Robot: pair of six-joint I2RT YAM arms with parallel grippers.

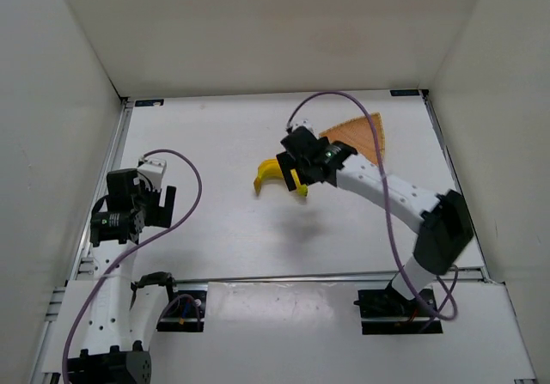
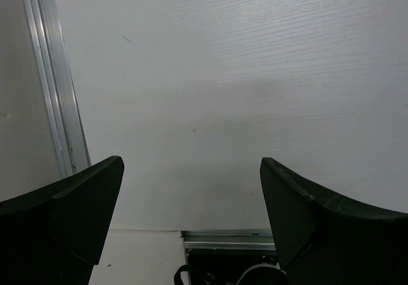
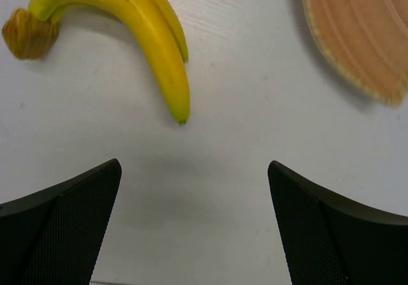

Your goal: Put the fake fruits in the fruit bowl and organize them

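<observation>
Plainly, the right gripper stands wide open, holding and touching nothing; bare table shows between its fingers. Its wrist view shows the banana lying on the table just ahead of the fingertips (brown stem end to the left), well apart from the fruit bowl at upper right. The top view partly hides the banana under that gripper. The left gripper is spread wide too, over bare table.
</observation>
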